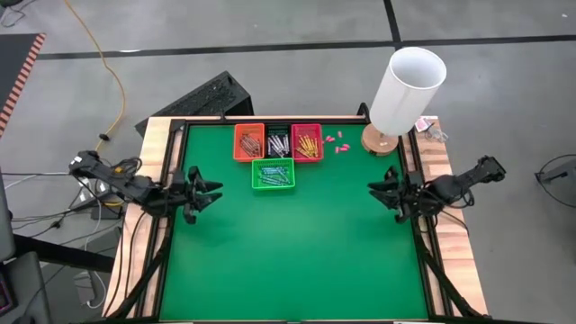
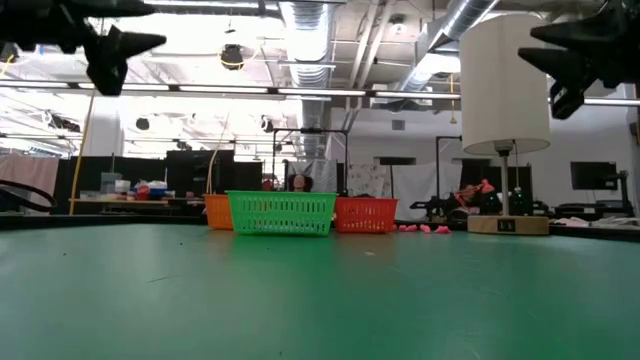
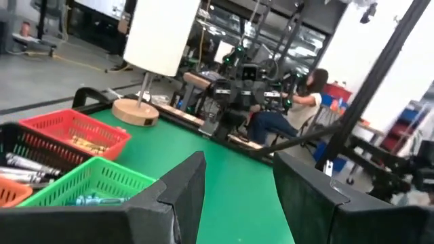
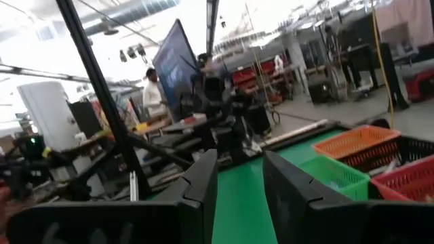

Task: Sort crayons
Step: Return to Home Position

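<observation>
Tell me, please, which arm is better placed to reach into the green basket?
Left, probably: the left hand, open, hovers nearer the green basket than the right hand.

A grey floor (image 1: 297,22) was crossed by black tape (image 1: 270,48) and a yellow cable (image 1: 117,85); silver ducts (image 2: 305,25) were hung overhead.

A: How are the two arms built?
B: Slim matte-black left arm (image 1: 135,187) and its twin right arm (image 1: 450,187): jointed segments with rounded housings.
A: And their ends?
B: Black two-finger left gripper (image 1: 214,191), matching right gripper (image 1: 373,191); wide, flat, dark fingers (image 3: 184,195) with slanted tips, mounted on a dark crossbar (image 3: 68,224).
</observation>
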